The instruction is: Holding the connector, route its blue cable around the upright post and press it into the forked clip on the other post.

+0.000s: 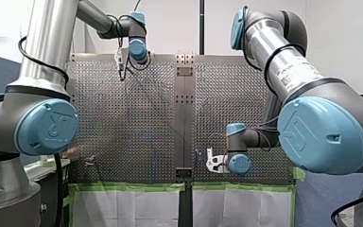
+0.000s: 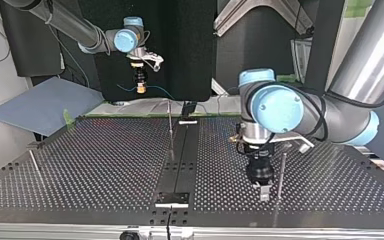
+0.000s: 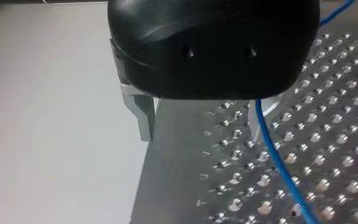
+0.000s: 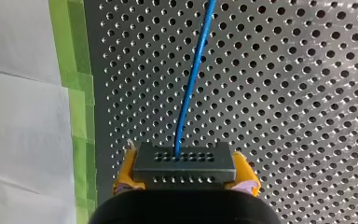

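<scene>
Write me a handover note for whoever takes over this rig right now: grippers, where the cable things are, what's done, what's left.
My right gripper: shut on the connector, raised near the table edge; the blue cable runs from it across the table.
My left gripper: open, low beside an upright post; the cable passes close to one finger.
Done: connector grasped.
Left: route the cable around the post and press it into the forked clip; no view shows either done.

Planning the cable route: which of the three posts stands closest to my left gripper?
The post at the top view's right, just beside my left gripper; the centre post and the leaning post at the view's left stand well away.
</scene>
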